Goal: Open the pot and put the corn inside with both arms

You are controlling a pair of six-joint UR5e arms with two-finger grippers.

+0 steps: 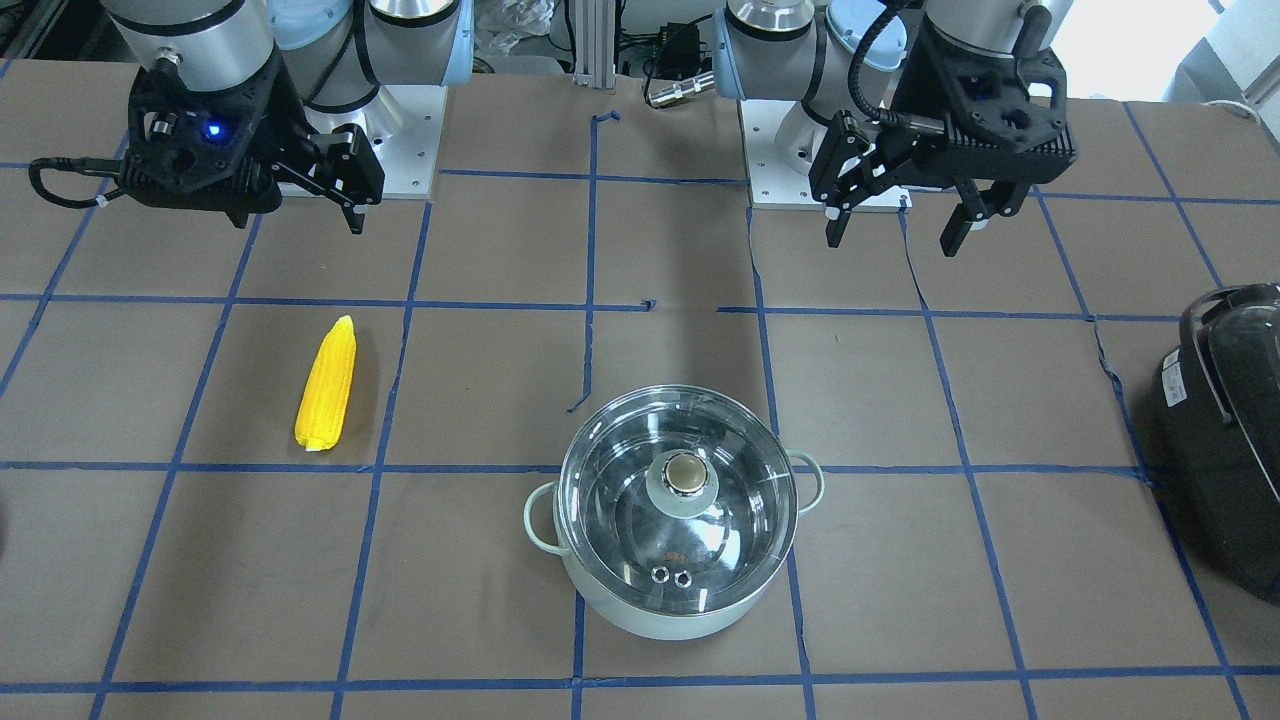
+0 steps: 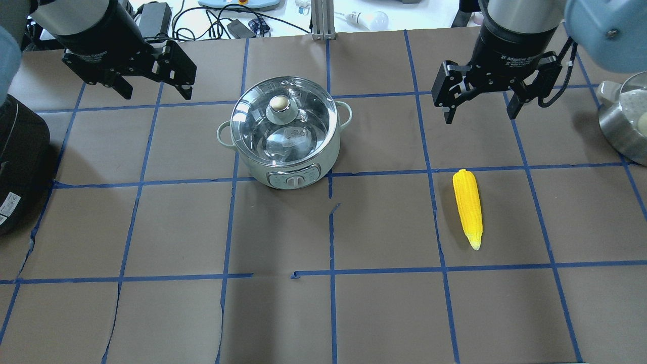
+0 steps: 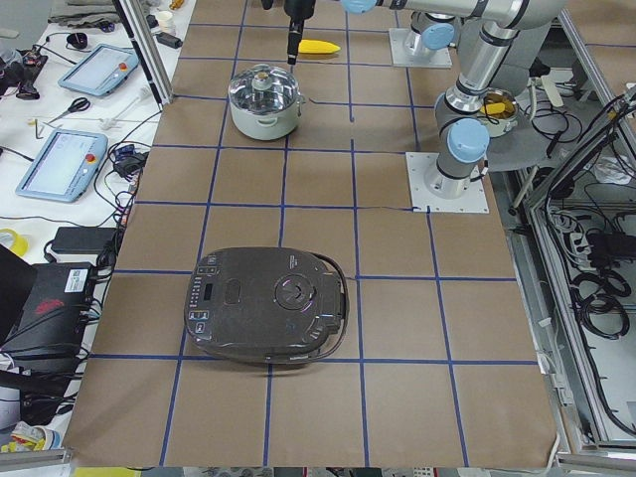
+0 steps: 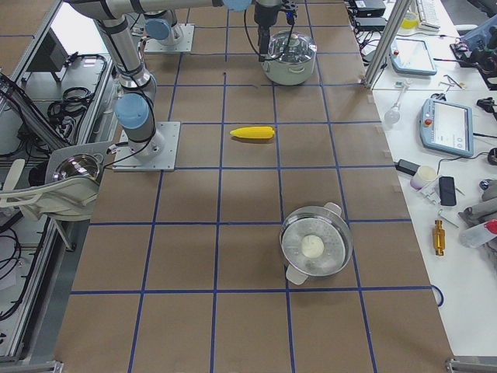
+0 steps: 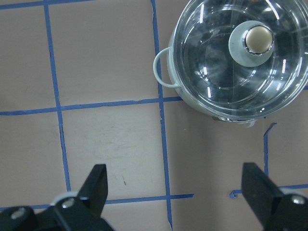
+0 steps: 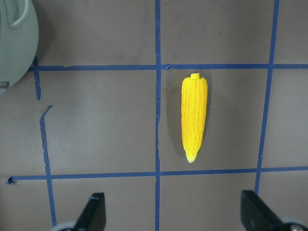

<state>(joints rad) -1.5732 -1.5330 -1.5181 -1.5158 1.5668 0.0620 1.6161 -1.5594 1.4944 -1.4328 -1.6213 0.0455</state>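
Glossy glass lid (image 2: 283,119), shiny steel pot (image 2: 295,167), matt brown paper table (image 2: 384,313)

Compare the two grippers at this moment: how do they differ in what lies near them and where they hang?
The left gripper hangs beside the lidded pot, while the right gripper hangs near the corn. In its wrist view the left gripper sees the lid knob; the right gripper's wrist view shows the corn lying flat. Both are open, empty and clear of the table.

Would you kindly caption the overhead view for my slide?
Both open claws, left and right, hover above lidded pot and corn.
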